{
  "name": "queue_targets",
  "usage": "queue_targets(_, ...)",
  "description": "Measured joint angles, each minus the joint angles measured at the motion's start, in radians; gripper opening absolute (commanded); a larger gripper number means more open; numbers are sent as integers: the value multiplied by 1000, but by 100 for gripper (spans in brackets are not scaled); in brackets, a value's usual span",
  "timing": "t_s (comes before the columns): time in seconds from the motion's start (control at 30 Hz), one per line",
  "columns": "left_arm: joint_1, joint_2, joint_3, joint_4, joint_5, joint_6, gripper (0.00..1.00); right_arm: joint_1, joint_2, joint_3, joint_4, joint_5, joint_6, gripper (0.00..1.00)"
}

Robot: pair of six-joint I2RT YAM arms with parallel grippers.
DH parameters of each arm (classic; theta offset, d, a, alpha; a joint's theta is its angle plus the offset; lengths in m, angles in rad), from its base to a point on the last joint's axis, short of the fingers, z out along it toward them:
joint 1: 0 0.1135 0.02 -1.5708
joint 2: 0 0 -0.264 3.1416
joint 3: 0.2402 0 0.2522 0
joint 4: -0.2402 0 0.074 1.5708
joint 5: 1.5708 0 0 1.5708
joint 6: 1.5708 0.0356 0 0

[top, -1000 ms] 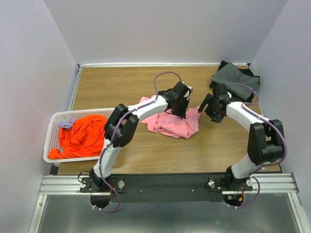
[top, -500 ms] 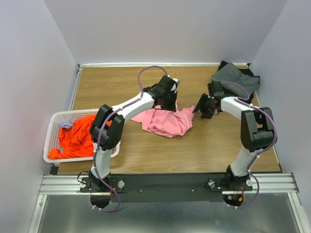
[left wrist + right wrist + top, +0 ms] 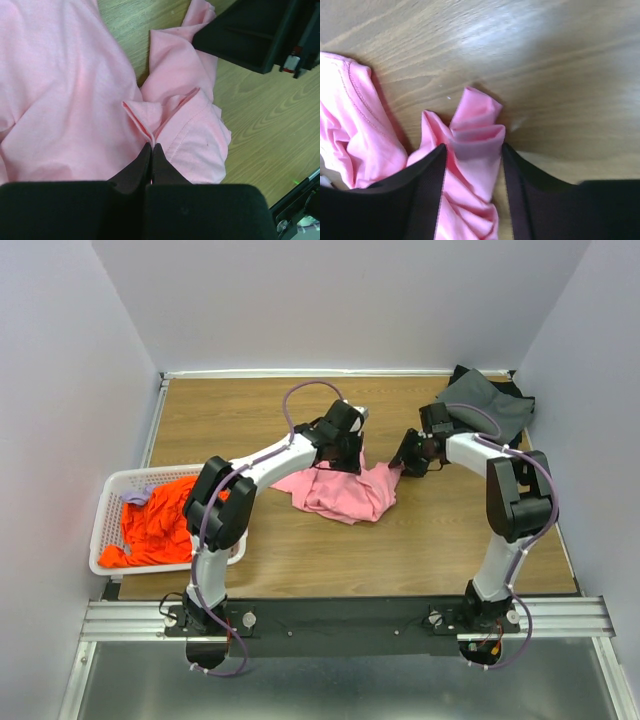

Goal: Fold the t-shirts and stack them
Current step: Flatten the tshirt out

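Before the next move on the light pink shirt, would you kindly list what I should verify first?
1. Left gripper holds the light pink cloth t-shirt: ok, shut on a fold.
2. Right gripper holds it too: cannot tell; a fold sits between its fingers, which stand apart.
3. Pink shirt lies flat: not ok, crumpled.
4. Dark grey cloth shirt lies apart from the pink one: ok, at the far right corner.
5. Bright orange cloth shirt is out of the way: ok, in the white slotted plastic basket.
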Motion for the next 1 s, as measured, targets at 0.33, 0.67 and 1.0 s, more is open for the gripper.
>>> queue_targets(0.33,16,-21,-10,3,-6,-4,0,17,49,42,1,-38,-13,2)
queue_targets(0.67,265,-129,356,-80,-83,0,0,-160,-45,545,-176,-28,-51,2)
queue_targets(1.0,248,-636,-13,130,-132,-55,55,-157,-453,394,-266,37,-86,5)
